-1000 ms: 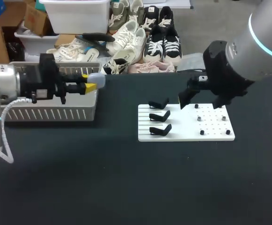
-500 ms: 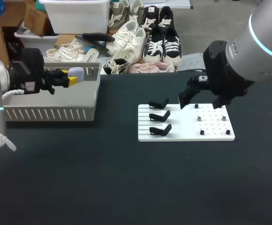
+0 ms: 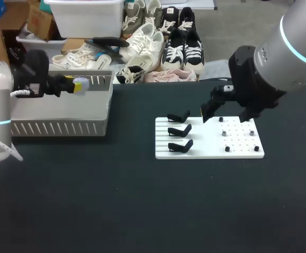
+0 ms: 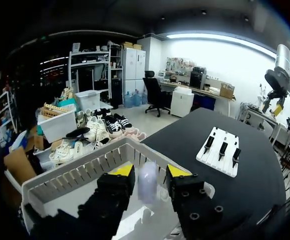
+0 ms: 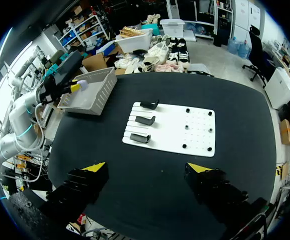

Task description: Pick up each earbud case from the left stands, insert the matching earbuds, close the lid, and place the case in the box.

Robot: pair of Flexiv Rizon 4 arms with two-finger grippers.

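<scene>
My left gripper (image 3: 75, 85) hovers over the grey slatted box (image 3: 58, 125). A pale blue earbud case (image 3: 81, 84) sits at its yellow tips. In the left wrist view the case (image 4: 147, 182) stands between the fingers (image 4: 122, 171) with a small gap on each side, so the gripper (image 4: 148, 172) is open, above the box (image 4: 80, 167). The white board (image 3: 242, 153) carries three bare black stands (image 3: 179, 130) and a few small pegs (image 3: 224, 133). My right gripper (image 5: 147, 170) hangs wide open and empty high over the board (image 5: 172, 131).
The box stands at the table's back left corner, the board right of centre. Dark table surface (image 3: 116, 200) stretches between them and along the front.
My left arm has drawn back to the left, carrying the case from the box's right end to over its inside. Its fingers have spread off the case. The right arm has kept still.
</scene>
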